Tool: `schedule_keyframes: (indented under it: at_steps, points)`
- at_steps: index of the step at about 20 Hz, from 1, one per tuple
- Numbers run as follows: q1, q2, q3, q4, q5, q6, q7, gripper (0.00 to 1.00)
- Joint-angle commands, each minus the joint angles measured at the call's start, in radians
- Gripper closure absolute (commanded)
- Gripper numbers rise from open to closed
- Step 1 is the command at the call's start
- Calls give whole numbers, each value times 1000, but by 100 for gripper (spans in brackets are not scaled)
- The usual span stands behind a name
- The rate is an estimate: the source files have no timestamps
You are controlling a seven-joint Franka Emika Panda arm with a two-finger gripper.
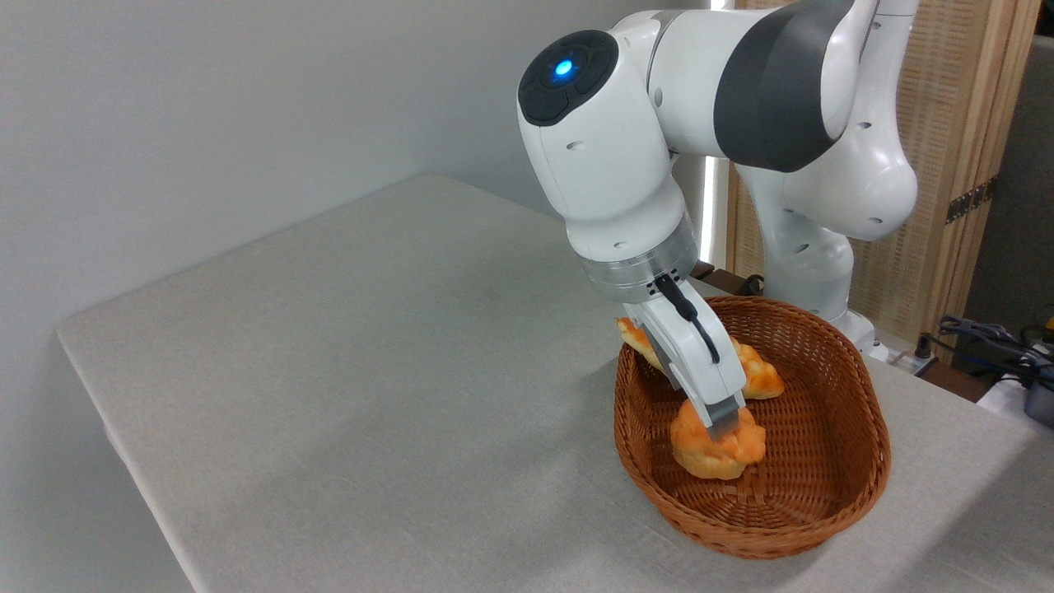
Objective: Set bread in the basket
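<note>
Wicker basket [856, 461], brown, oval, high sides, sits on grey cloth-covered table [370, 371] at lower right, closest to lens. Bread [700, 457], small orange-golden bun, rests on basket floor, near the left wall. Gripper [725, 426] reaches down into basket from white arm [626, 181], fingertips at bun's top, touching or nearly so. Only one grey finger [722, 416] shows clearly; cannot tell if fingers clamp the bun or are released. Long golden loaf [762, 375] lies behind the gripper, partly hidden, leaning across basket's back-left rim. Wooden screen [959, 148] and cables [988, 338] at right background.
</note>
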Motion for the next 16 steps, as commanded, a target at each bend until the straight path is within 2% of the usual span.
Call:
schedule_keyframes:
  at_steps: [1,5,8,9,13,16]
  points:
    - [-20,0,16,0,11,13,-1,0]
    - [-20,-1,4,38,-14,2,-14,0]
    - [-14,-6,-21,134,-139,-48,-87,0]
    - [-8,-4,-39,171,-165,-70,-112,0]
    - [23,11,-154,271,-166,-79,-237,0]
    - [26,32,-203,320,-161,-62,-323,0]
